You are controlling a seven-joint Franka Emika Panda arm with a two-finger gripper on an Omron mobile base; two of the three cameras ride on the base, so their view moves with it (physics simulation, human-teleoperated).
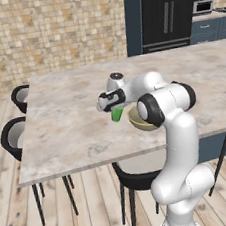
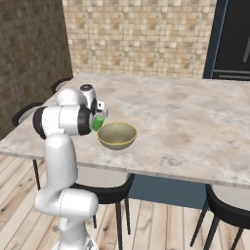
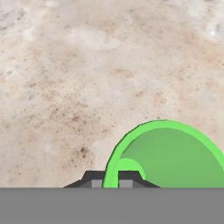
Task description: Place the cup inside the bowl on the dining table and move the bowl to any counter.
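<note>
The small bright green cup [image 1: 118, 115] is on the dining table [image 1: 65, 116], just left of the olive-tan bowl [image 1: 136, 122], whose right part my arm hides. In the right base view the cup [image 2: 98, 123] sits close beside the bowl [image 2: 117, 135], outside it. My gripper [image 1: 115, 109] comes down on the cup from above and is shut on its rim. In the hand view the cup's wall [image 3: 170, 153] passes between the gripper [image 3: 114, 180] tips. Whether the cup still rests on the table I cannot tell.
Black chairs [image 1: 12, 136] stand along the table's left side, and another [image 1: 133, 175] is tucked under the near edge by my base. A dark fridge [image 1: 169, 9] and blue counters [image 1: 209, 26] are behind the table at the back right. The tabletop [image 2: 195, 112] stretches bare to the right of the bowl.
</note>
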